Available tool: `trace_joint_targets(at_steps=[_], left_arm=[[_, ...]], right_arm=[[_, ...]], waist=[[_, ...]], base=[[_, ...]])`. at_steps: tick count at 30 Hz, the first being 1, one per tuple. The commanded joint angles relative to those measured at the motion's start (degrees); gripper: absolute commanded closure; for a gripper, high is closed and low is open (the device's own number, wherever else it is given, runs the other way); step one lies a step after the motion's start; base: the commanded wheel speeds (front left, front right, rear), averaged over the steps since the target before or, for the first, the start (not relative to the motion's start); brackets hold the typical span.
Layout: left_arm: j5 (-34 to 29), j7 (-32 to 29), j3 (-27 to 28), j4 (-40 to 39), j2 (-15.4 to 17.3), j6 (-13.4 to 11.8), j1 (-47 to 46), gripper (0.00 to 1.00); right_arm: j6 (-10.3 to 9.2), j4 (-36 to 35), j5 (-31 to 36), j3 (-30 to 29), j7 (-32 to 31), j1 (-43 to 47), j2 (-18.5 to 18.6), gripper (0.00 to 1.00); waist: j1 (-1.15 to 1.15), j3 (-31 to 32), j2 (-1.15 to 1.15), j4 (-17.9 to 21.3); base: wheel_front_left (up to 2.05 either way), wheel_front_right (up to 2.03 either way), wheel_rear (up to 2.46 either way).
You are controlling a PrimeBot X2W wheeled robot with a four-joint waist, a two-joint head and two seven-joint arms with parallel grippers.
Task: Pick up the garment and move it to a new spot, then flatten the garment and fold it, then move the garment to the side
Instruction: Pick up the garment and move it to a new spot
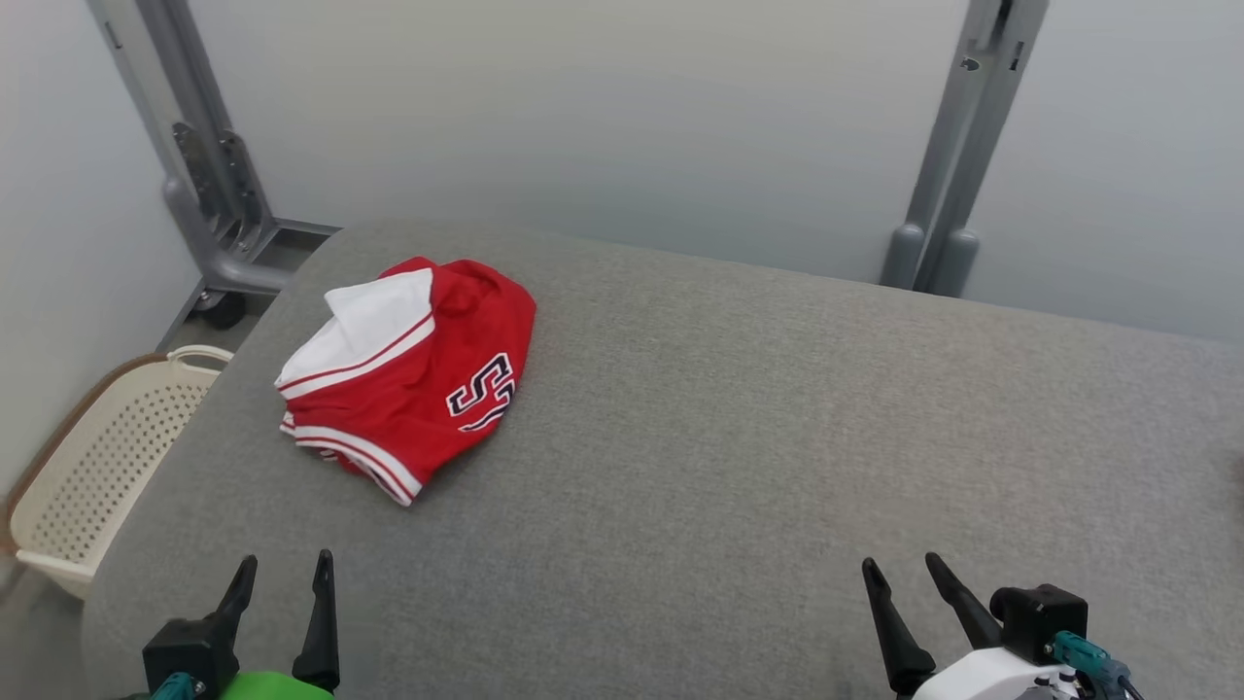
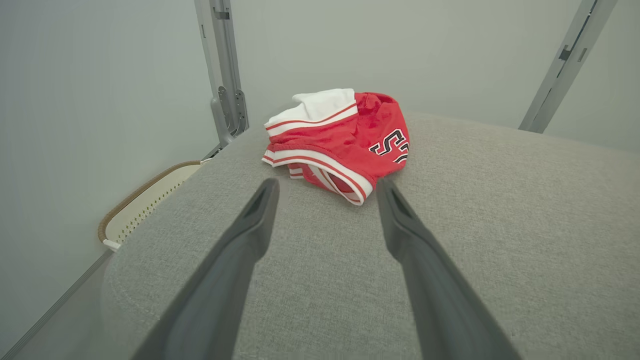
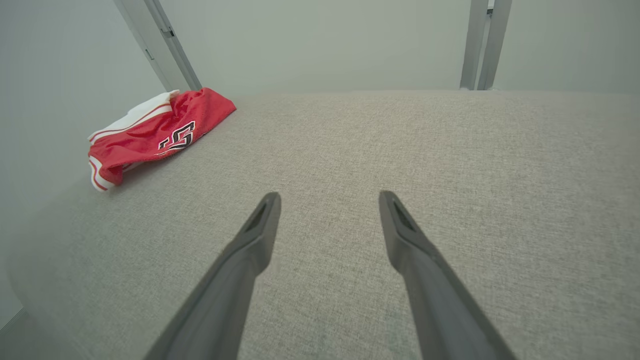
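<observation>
While the left claw [image 1: 285, 561] and right claw [image 1: 901, 561] wait spread wide and empty, the shirt [image 1: 408, 374] sits untouched.
It lies bunched, perhaps half folded, at the upper left of the table [image 1: 729, 437] by the basket [image 1: 97, 457]; the left claw sits nearer, likely to reach first.
</observation>
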State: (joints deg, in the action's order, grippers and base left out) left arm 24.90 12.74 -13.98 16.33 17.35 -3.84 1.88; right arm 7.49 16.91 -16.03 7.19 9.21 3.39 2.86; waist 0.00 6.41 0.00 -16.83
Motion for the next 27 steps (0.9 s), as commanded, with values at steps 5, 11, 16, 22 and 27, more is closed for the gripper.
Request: trace_joint_targets(at_steps=[5, 11, 16, 22, 27], left_arm=[[-0.1, -0.8, 0.0, -1.3, 0.9, -0.8, 1.3, 0.00], [0.2, -1.2, 0.1, -3.1, 1.3, -1.5, 1.9, 0.00], [0.5, -1.1, 0.3, -4.4, 1.2, -2.2, 2.6, 0.00], [0.6, -1.1, 0.0, -5.0, 1.1, -2.7, 2.7, 0.00], [1.9, -2.9, 0.5, -3.4, 0.1, -3.6, -0.1, 0.00]], right_arm=[[0.00, 0.8, -0.6, 0.7, 1.1, -0.7, 0.1, 0.00], [0.00, 1.4, -0.4, 1.3, 1.3, -1.7, 0.1, 0.00], [0.00, 2.0, 0.0, 1.9, 1.4, -2.8, 0.1, 0.00], [0.00, 2.5, 0.2, 2.3, 1.6, -3.5, 0.1, 0.00], [0.00, 2.6, 0.2, 2.5, 1.6, -3.2, 0.1, 0.00]], waist=[[0.00, -0.2, 0.00, -6.8], [0.00, -1.3, 0.00, -9.8], [0.00, -2.1, 0.00, -10.4], [0.00, -2.5, 0.00, -10.7], [0.00, -2.4, 0.00, -10.6]], base=[[0.00, 0.00, 0.00], [0.00, 0.00, 0.00], [0.00, 0.00, 0.00], [0.00, 0.00, 0.00], [0.00, 0.00, 0.00]])
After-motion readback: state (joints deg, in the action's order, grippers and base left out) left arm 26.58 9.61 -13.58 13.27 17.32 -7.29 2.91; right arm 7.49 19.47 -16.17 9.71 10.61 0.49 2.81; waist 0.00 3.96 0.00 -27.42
